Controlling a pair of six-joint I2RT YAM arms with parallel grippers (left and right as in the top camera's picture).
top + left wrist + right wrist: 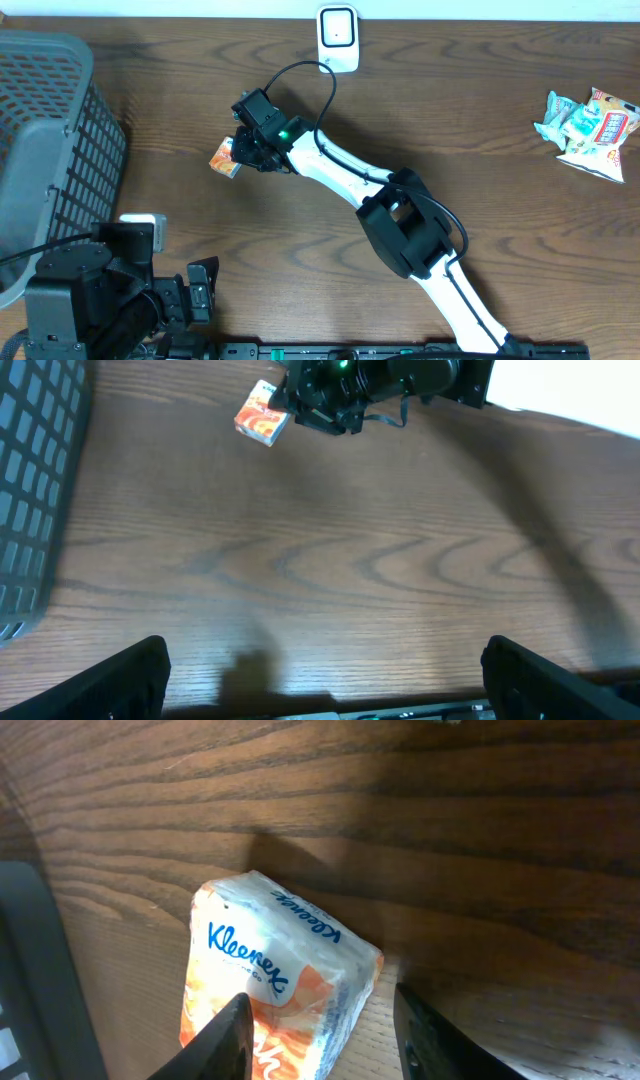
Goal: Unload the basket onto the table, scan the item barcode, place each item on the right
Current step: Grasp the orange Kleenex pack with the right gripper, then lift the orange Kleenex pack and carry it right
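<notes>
The item is an orange-and-white Kleenex tissue pack (270, 980), lying tilted on the wooden table, left of centre in the overhead view (225, 158) and at the top of the left wrist view (262, 416). My right gripper (320, 1010) straddles its near end with the jaws open. The left finger overlaps the pack's edge, and a strip of bare wood shows between the pack and the right finger. No barcode shows on the faces I see. The white scanner (338, 38) stands at the back edge. My left gripper (325, 665) hangs wide open and empty over bare wood at the near left (200, 290).
A grey mesh basket (50, 150) fills the left side of the table and shows at the left edge of the left wrist view (30, 490). Several snack packets (590, 125) lie at the far right. The right arm (400, 220) stretches diagonally across the middle.
</notes>
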